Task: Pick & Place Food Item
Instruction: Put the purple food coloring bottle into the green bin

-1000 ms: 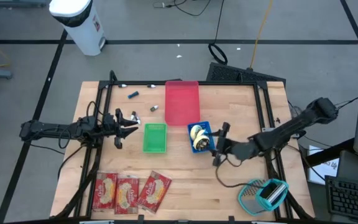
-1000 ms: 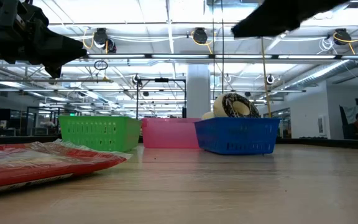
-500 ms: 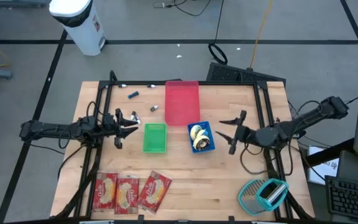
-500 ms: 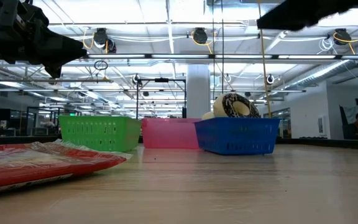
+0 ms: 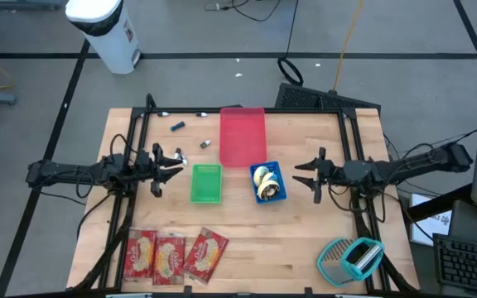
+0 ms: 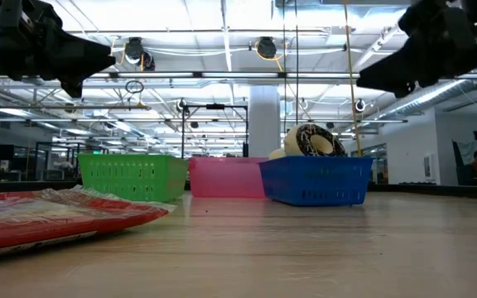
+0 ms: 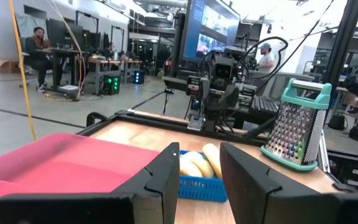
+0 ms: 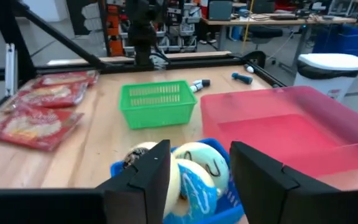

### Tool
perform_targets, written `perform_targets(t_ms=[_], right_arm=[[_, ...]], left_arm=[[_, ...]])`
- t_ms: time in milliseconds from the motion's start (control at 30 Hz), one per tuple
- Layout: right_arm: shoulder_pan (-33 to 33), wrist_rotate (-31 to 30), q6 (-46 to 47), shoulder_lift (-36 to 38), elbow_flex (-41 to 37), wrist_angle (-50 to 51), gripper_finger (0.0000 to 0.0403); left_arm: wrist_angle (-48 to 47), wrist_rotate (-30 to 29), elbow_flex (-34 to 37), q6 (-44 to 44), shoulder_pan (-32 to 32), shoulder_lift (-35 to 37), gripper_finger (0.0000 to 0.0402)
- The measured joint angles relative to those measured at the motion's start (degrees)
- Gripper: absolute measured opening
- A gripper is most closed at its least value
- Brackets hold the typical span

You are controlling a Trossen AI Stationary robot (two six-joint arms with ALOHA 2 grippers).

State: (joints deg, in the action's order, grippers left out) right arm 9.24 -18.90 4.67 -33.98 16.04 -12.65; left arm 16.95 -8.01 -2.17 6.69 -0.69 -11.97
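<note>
A blue basket (image 5: 268,183) in the middle of the table holds iced doughnuts (image 8: 190,171), one chocolate-topped (image 6: 311,140). My right gripper (image 5: 299,174) hovers open just to the basket's right, pointing level at it, with nothing between its fingers. My left gripper (image 5: 180,162) hovers open at the left, beside the green basket (image 5: 206,184), also holding nothing. Three red food packets (image 5: 173,255) lie flat near the table's front left. A pink tray (image 5: 243,136) sits behind the baskets.
A teal-handled grater (image 5: 350,257) stands at the near right corner. Small markers and clips (image 5: 177,127) lie at the far left. Black frame rails (image 5: 356,157) run along both sides of the table. Bare wood lies between the baskets and the packets.
My right gripper has drawn back from the near side of the blue basket toward the table's right edge and a little toward the far edge, rolling about its own line as it went. The doughnuts and baskets have stayed put.
</note>
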Motion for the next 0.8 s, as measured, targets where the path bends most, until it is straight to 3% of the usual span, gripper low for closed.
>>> perform_targets(t_ms=[333, 633, 800], right_arm=[[-4.7, 1.4, -0.7, 7.8, -5.3, 0.1, 0.0093], [-10.8, 12.8, -1.3, 12.3, -5.9, 2.2, 0.0007], [-13.5, 16.1, -1.7, 12.9, -5.9, 2.7, 0.0007]], left_arm=[[-0.1, 0.0, 0.0, -3.0, 0.0, 0.0, 0.0115], [0.6, 0.0, 0.0, -5.4, 0.0, 0.0, 0.0115], [0.5, 0.0, 0.0, -6.3, 0.0, 0.0, 0.0115]])
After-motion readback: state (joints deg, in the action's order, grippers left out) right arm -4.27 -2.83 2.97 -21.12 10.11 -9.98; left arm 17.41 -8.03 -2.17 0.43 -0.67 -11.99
